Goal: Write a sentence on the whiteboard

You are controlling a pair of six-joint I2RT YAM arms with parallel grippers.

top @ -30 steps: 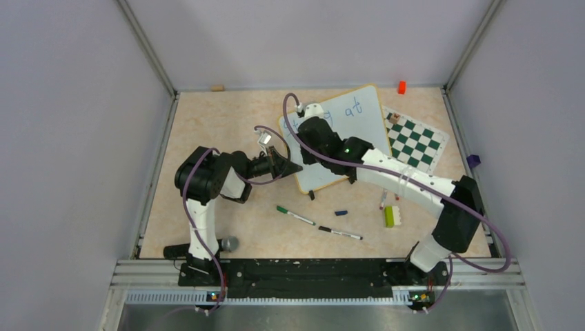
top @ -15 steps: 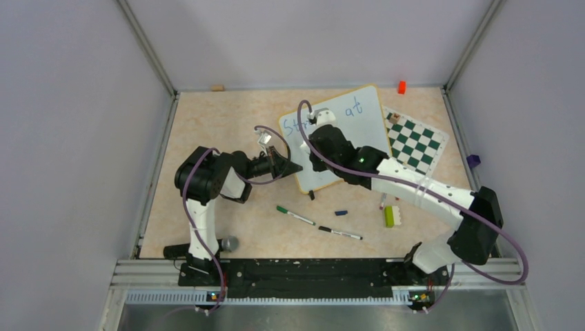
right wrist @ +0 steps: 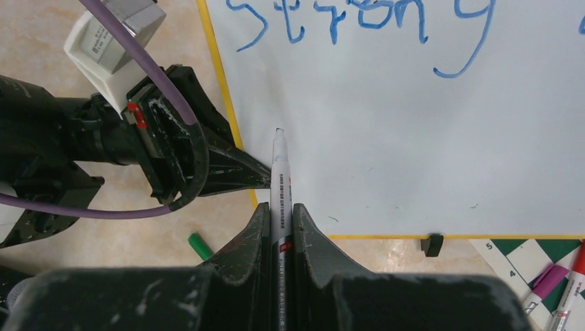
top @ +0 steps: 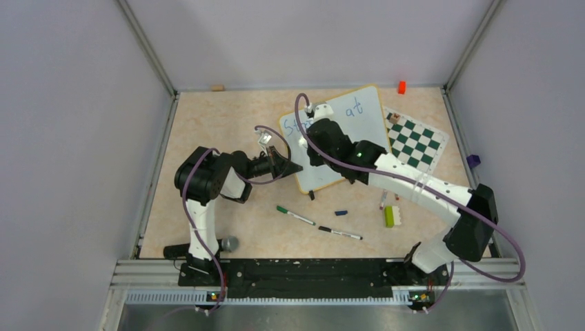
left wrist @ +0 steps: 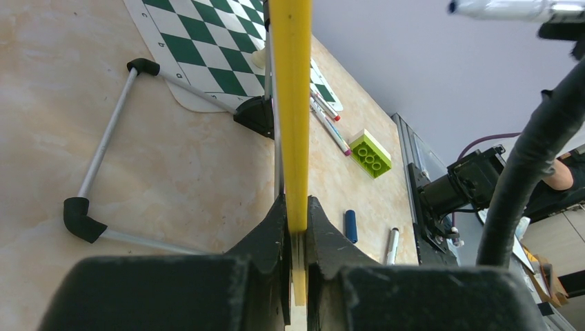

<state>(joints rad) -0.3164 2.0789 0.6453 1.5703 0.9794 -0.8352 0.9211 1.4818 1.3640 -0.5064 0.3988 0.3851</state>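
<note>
The left arm (top: pixel 200 183) and the right arm (top: pixel 419 186) have white link shells and rounded black joint housings. A thin purple cable (right wrist: pixel 146 63) loops along each. The right gripper (right wrist: pixel 281 210) has black wedge-shaped fingers (right wrist: pixel 238 258) with pale scratches.

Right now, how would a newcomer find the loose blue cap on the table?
Start at the whiteboard in the far half of the table and move toward the near side from its edge. The blue cap lies alone on the tabletop there, just before two markers. It is a short dark-blue stub, unlike the long green-ended marker, the black-ended marker and the lime brick.
</note>
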